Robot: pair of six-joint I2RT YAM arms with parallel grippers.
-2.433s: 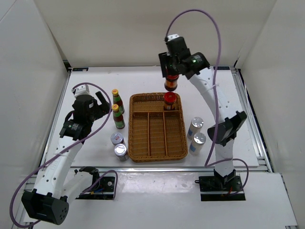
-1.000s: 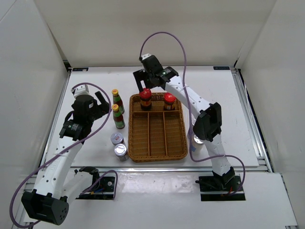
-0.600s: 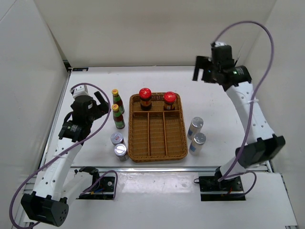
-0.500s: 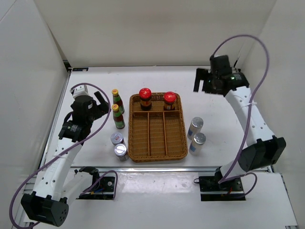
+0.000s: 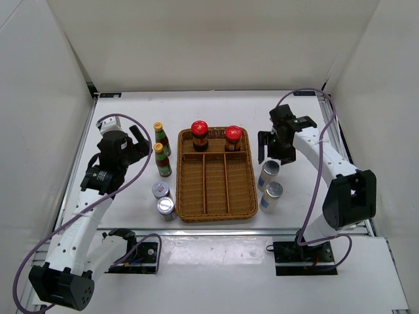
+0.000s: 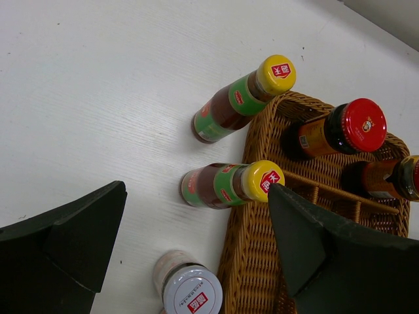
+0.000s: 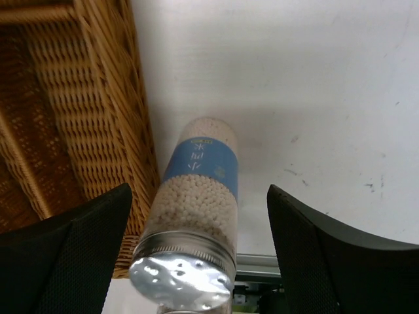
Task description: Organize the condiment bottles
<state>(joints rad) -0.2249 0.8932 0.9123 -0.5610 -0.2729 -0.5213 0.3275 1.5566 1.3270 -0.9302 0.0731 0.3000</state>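
Two red-capped jars (image 5: 200,135) (image 5: 233,138) stand in the back compartment of the wicker tray (image 5: 216,208). Left of the tray stand two yellow-capped bottles (image 5: 160,135) (image 5: 162,160) and two short silver-lidded jars (image 5: 160,190) (image 5: 165,207). Two white shakers (image 5: 268,175) (image 5: 272,196) stand to its right. My right gripper (image 5: 273,156) hangs open over the back shaker (image 7: 200,196), one finger on each side and a gap on both. My left gripper (image 5: 134,140) is open to the left of the yellow-capped bottles (image 6: 242,98) (image 6: 229,184), holding nothing.
The tray's three long front compartments (image 5: 216,180) hold nothing. In the right wrist view the tray's wicker wall (image 7: 111,118) runs close beside the shaker. The table's front rail (image 5: 262,232) lies just past the front shaker.
The right gripper let go of a red-capped jar in the tray's back compartment, swung off to the right, then came down over the back shaker. The left arm has not moved.
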